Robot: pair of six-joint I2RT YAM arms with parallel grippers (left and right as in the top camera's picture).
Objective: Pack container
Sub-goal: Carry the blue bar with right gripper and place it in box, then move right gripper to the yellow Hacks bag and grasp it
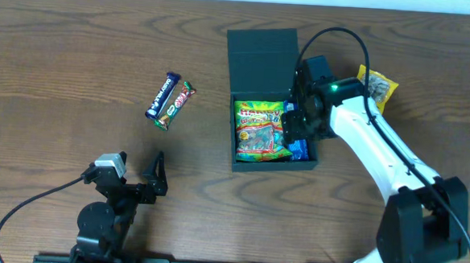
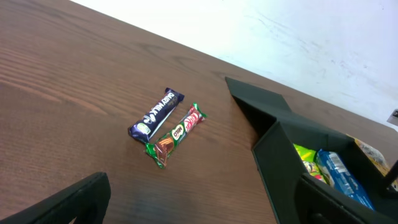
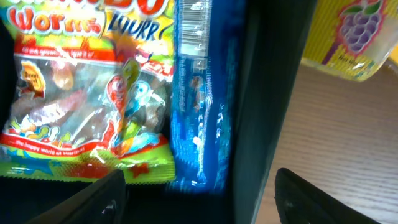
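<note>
The dark teal container (image 1: pixel 273 165) stands mid-table with its flap lid (image 1: pixel 261 56) open at the back. Inside lie a green gummy-worm packet (image 1: pixel 259 131) and a blue packet (image 1: pixel 299 148) along the right wall. My right gripper (image 1: pixel 294 122) is open and empty, low over the box's right side. In the right wrist view, its fingers (image 3: pixel 199 205) straddle the box wall (image 3: pixel 267 106), with the blue packet (image 3: pixel 199 106) and gummy packet (image 3: pixel 81 93) ahead. My left gripper (image 1: pixel 156 176) is open and empty near the front left.
A dark blue bar (image 1: pixel 162 95) and a green-red bar (image 1: pixel 176 106) lie side by side left of the box; they also show in the left wrist view (image 2: pixel 157 113). A yellow packet (image 1: pixel 378 87) lies right of the box, behind my right arm.
</note>
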